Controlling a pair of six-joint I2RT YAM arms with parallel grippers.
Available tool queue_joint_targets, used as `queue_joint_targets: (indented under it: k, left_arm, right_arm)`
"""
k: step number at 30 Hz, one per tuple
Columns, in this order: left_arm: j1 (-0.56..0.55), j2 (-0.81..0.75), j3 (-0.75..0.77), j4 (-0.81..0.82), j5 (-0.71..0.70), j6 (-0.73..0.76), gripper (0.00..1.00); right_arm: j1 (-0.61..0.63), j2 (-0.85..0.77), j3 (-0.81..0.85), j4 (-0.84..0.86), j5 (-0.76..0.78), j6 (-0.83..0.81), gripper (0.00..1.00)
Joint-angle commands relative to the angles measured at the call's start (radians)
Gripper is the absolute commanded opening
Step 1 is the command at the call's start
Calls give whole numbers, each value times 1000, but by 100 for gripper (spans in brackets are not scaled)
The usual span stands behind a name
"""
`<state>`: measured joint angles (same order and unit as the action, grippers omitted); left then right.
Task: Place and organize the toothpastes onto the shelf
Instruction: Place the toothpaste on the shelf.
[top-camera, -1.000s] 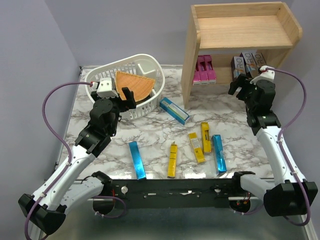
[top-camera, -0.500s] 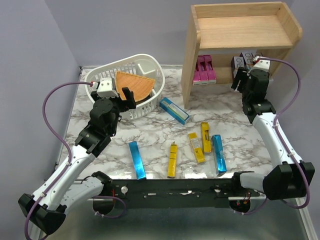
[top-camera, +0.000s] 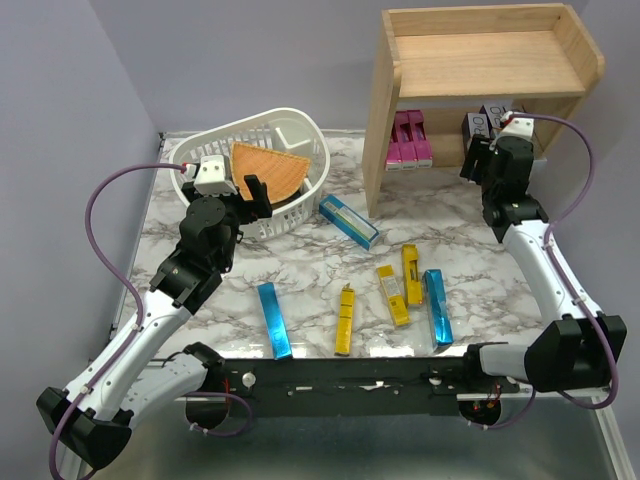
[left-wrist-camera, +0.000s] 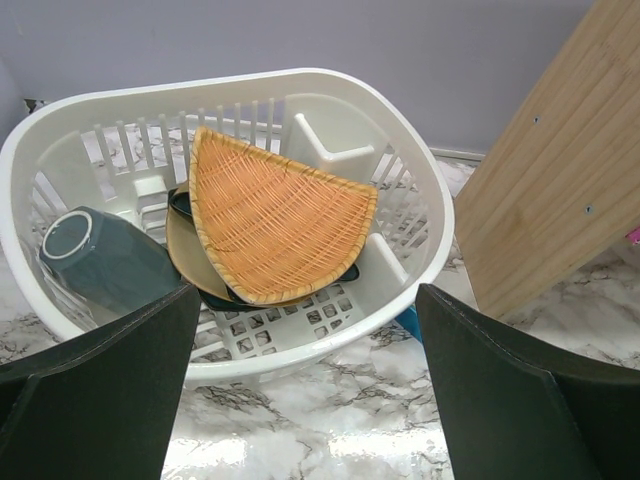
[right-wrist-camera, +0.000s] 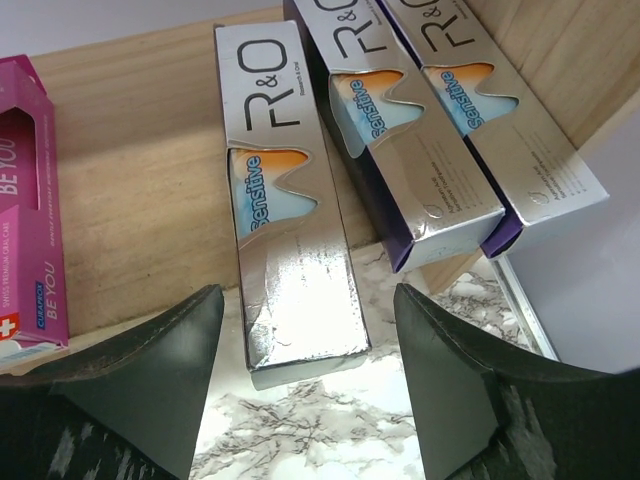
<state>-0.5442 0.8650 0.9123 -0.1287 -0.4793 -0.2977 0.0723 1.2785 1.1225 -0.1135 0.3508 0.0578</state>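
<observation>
The wooden shelf (top-camera: 480, 50) stands at the back right. On its lower tier lie pink toothpastes (top-camera: 410, 140) and silver-purple ones (top-camera: 482, 122). In the right wrist view three silver-purple cartons lie side by side. The leftmost carton (right-wrist-camera: 285, 210) juts over the shelf's front edge. My right gripper (right-wrist-camera: 306, 310) is open just in front of that carton's near end, a finger on each side, touching nothing. Blue toothpastes (top-camera: 273, 320) and yellow ones (top-camera: 392, 295) lie loose on the marble table. My left gripper (left-wrist-camera: 307, 300) hangs open in front of the white basket (left-wrist-camera: 430, 215), holding nothing.
The basket (top-camera: 305, 135) at the back left holds an orange woven wedge (left-wrist-camera: 270, 215), a grey-blue cup (left-wrist-camera: 95, 260) and dishes. A blue carton (top-camera: 349, 221) lies between basket and shelf. The shelf's side panel (left-wrist-camera: 560, 170) rises right of the basket.
My right gripper has moved back toward the shelf's lower tier, and its jaws have narrowed. The left arm has not moved.
</observation>
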Motion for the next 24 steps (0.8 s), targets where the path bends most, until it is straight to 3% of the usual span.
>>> queue_joint_targets:
  k: [1, 14, 24]
  left_arm:
    - [4, 0, -6, 17, -12, 17, 99]
    - [4, 2, -9, 18, -22, 26, 99]
    - [4, 5, -10, 21, -28, 34, 99]
  right_arm:
    - [6, 28, 22, 1, 11, -21, 77]
    - [1, 84, 48, 40, 40, -84, 62]
    - [-19, 140, 108, 92, 77, -185, 61]
